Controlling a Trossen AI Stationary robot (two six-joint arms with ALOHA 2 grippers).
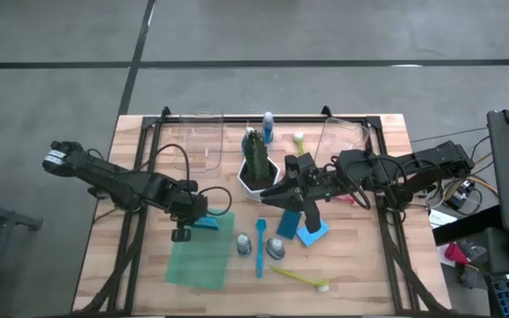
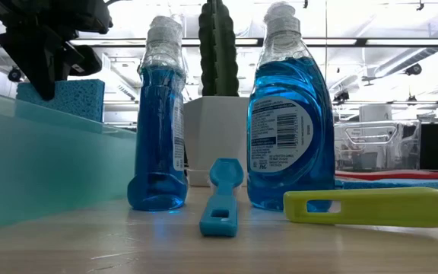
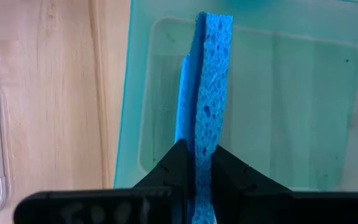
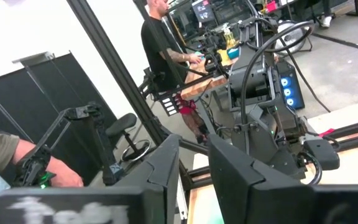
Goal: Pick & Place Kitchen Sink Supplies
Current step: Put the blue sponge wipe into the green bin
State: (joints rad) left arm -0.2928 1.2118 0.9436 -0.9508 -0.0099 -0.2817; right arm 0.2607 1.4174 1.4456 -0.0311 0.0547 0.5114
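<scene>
My left gripper is shut on a blue sponge over the far end of the translucent green tray. In the low view the sponge sits below the gripper, its lower edge hidden by the tray wall. My right gripper hovers level near the cactus pot, fingers a little apart, holding nothing. Two blue bottles stand upright on the table. A blue brush and a yellow brush lie flat beside them. My left gripper pinches the sponge's two broad faces between its two fingers, at one end of the sponge. The fingers come steeply from above. The sponge stands on edge, reaching away from the fingers over the tray; whether it touches the tray floor I cannot tell.
Another blue sponge lies under my right arm. A third bottle and clear bins stand along the far edge. A red-handled brush lies at the right. People show in the room beyond.
</scene>
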